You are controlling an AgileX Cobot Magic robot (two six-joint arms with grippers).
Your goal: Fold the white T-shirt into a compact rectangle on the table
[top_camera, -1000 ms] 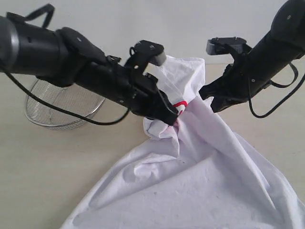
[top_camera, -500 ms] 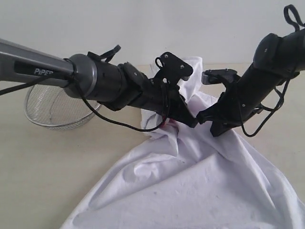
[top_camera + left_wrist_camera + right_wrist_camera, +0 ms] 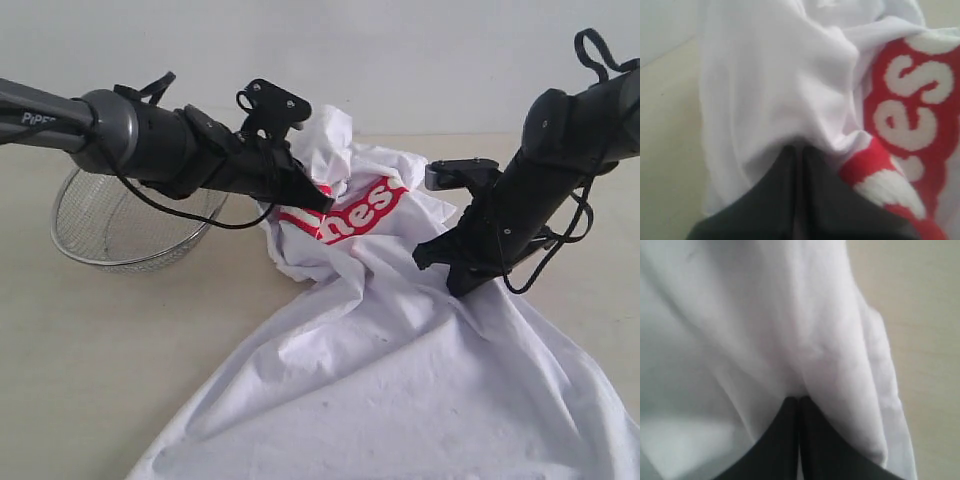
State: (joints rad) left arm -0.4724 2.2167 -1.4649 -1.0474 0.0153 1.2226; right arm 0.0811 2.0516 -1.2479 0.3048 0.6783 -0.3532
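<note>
**A:** Status on the white T-shirt (image 3: 400,370)?
**B:** The near half lay spread and creased on the worktop (image 3: 90,340), running out of frame at the front. No fold in it, nowhere near a rectangle.
**A:** Grippers?
**B:** The left gripper (image 3: 318,203) was clenched on bunched cloth right at the red band (image 3: 350,212). The right gripper (image 3: 432,256) was shut and empty, pressing down on a white fold. Only the left one held the far end raised.
**A:** What changed?
**B:** A second before, they sat nearly together with the cloth wadded between them and the band almost hidden. They had since drawn apart, the left one going left, and the white lettering opened out.
**A:** Meaning?
**B:** My guess is they were spreading the shirt ahead of a first fold. The middle was still slack.
**A:** Behind that?
**B:** A mesh basket (image 3: 100,235) sat far left, clear of the shirt.
</note>
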